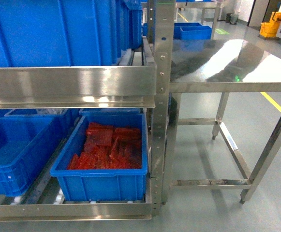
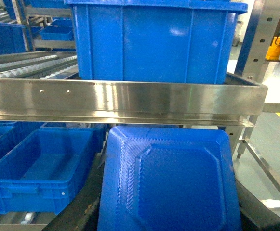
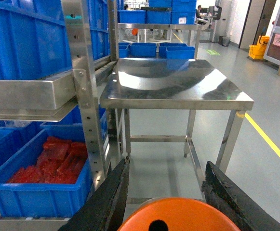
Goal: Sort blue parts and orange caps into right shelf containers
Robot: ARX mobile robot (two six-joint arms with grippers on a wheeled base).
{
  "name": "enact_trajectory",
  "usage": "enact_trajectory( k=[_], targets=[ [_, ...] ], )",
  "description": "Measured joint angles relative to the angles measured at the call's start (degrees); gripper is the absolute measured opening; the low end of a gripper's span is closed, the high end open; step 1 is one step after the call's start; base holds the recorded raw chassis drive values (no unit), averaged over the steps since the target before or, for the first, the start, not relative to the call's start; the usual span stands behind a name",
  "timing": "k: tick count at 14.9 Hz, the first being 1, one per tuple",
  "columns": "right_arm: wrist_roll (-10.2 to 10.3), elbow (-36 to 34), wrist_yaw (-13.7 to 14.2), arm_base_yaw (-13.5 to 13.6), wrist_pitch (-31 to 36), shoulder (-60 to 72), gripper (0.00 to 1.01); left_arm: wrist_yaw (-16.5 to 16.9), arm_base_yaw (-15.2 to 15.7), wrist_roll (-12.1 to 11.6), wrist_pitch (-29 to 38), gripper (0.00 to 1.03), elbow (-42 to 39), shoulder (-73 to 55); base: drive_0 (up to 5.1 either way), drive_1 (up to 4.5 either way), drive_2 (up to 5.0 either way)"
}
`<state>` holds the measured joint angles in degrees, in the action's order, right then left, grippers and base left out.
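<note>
While the right gripper (image 3: 166,202) holds its black fingers closed on an orange cap (image 3: 173,216), the left gripper carries a blue part (image 2: 171,180), its own closure out of sight. Both pieces look rigid, light, smooth plastic, likely slippery; flat sides offer the surest hold. The blue crate (image 1: 101,176) on the steel shelf (image 1: 70,84) holds glossy red pieces.

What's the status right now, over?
Right tool shut on orange cap. Left tool holding blue part. Red-filled crate on lower shelf. Steel table ahead.
</note>
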<state>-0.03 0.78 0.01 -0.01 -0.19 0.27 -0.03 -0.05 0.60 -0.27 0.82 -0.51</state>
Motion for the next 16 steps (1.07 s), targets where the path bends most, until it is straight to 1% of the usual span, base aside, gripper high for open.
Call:
enact_trajectory(
  k=[16],
  targets=[
    [0.0,0.0,0.0,0.0,0.0,0.0,0.42,0.0,0.0,0.0,-0.2,0.44,0.0,0.0,-5.1,2.35,2.3]
  ],
)
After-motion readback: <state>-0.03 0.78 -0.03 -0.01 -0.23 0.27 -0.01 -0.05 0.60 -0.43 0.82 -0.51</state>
